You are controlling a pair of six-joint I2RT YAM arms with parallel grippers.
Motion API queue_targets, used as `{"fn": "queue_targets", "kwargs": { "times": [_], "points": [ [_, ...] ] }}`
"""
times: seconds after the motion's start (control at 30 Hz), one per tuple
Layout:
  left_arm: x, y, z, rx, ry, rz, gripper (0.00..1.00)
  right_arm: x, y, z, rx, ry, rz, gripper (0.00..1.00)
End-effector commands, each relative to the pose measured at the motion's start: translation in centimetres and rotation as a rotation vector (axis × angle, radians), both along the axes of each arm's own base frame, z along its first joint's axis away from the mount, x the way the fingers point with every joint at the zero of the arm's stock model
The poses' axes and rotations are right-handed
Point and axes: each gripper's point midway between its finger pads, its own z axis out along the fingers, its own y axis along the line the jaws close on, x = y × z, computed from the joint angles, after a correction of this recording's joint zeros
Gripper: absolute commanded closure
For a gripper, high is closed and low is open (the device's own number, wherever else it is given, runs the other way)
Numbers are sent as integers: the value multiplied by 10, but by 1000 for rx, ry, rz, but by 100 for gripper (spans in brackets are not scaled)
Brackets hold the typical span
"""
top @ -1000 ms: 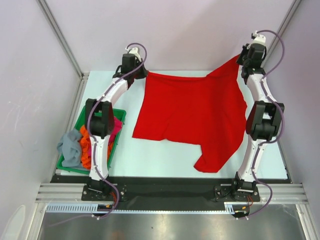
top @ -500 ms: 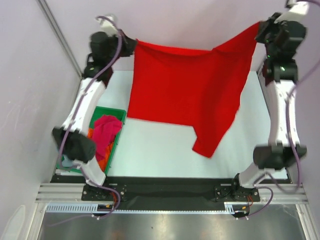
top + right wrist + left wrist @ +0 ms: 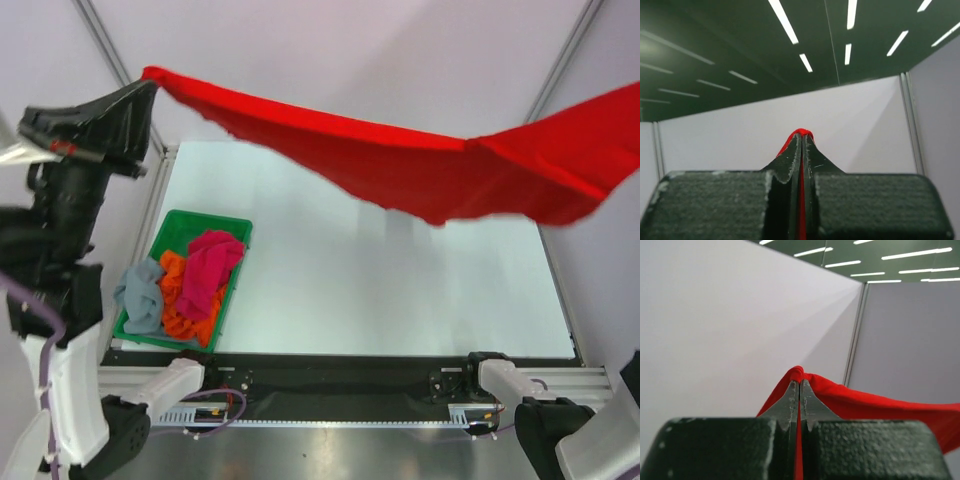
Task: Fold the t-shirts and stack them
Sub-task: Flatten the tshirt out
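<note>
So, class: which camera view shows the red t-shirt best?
Top external: most of the red t-shirt spans it, stretched high above the table. The left wrist view shows a red fold between shut fingers and cloth stretching off to the right edge; the right wrist view, a smaller red tip.

The left arm (image 3: 60,210) is made of rounded black joint housings and smooth white link shells. It has a small red mark (image 3: 64,148) near the wrist, and a thin purple cable (image 3: 232,400) loops out by its base. The right arm (image 3: 590,445) has the same white shell over a black joint. From the wrist cameras, the left pincer (image 3: 799,386) and the right pincer (image 3: 802,140) each show two dark grey, wedge-shaped fingers with finely toothed inner faces. The fingers rise from blocky black mounts with a grainy, pebbled surface.
</note>
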Motion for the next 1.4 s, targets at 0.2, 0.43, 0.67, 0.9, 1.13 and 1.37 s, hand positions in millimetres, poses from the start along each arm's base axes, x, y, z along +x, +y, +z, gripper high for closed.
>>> {"fn": "queue_targets", "kwargs": {
  "times": [0.2, 0.43, 0.67, 0.9, 1.13, 1.37],
  "points": [
    [-17, 5, -21, -20, 53, -4, 100, 8, 0, -9, 12, 65, 11, 100],
    [89, -19, -91, 33, 255, 0, 100, 136, -12, -59, -6, 271, -57, 100],
    [234, -54, -202, 100, 500, -3, 100, 314, -47, -160, 15, 532, -105, 100],
    [348, -83, -346, 176, 743, -13, 100, 430, -75, -287, 44, 733, -63, 100],
    [412, -93, -440, 228, 852, -12, 100, 511, -85, -399, 41, 865, -38, 100],
    [457, -89, -470, 214, 865, -5, 100, 562, -86, -465, 70, 963, 1, 100]
  ]
}}
